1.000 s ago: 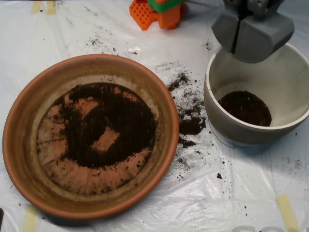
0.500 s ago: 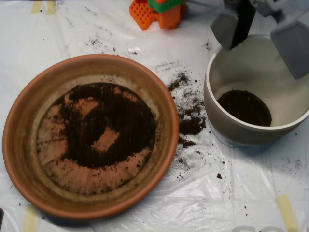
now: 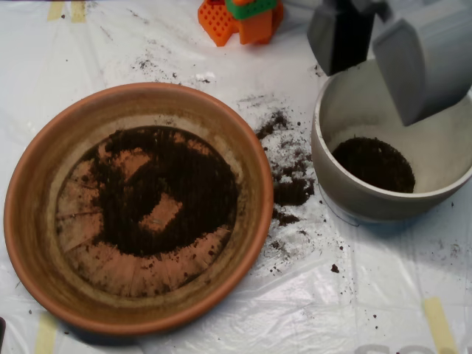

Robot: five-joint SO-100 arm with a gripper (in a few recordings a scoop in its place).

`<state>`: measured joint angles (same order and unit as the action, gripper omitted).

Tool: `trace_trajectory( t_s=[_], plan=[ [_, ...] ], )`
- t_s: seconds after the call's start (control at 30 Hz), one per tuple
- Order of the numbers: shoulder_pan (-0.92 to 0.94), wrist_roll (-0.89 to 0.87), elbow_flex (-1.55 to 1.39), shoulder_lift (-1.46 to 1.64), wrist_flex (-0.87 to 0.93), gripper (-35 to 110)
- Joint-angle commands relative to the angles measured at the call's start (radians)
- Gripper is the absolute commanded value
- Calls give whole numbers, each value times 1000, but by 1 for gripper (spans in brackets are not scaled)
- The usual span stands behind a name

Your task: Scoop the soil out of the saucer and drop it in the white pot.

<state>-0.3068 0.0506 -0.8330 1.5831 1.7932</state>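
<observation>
Scoop (image 3: pixel 372 55) halves have swung wide apart since a second ago, when they were shut together above the white pot (image 3: pixel 335 177); now the left half sits over the pot's upper-left rim and the larger right half hangs over its upper-right side, nothing visible between them. Dark soil (image 3: pixel 374 164) lies in a patch on the pot floor, looking much the same size as before. Saucer (image 3: pixel 29 221) hasn't shifted; it fills the left-centre, its lower rim close to the bottom edge, its left rim close to the left edge. Soil in the saucer (image 3: pixel 177 199) forms a rough ring with a bare terracotta patch in the middle and bare radial marks toward the lower and left inner wall. Gap between saucer and pot is narrow and littered with spilled crumbs (image 3: pixel 291 188), thickest just left of the pot. Open room: plastic sheet (image 3: pixel 369 295) at lower right and upper left, with only scattered specks. Orange-and-green block (image 3: pixel 243 18) sits at the top edge, left of the scoop. Yellow tape strips (image 3: pixel 439 324) near the corners. No readable writing anywhere.
</observation>
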Motion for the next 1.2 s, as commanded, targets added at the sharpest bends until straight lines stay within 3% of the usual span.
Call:
trace_trajectory(
  t_s=[0.0, 0.3, 0.77, 1.17],
  plan=[
    [104, -32, 71, 87, 9, 40],
    [374, -6, -175, 156, -84, 40],
    [597, 175, -936, 249, -492, 39],
    [653, 377, -996, -8, -618, 38]
  ],
)
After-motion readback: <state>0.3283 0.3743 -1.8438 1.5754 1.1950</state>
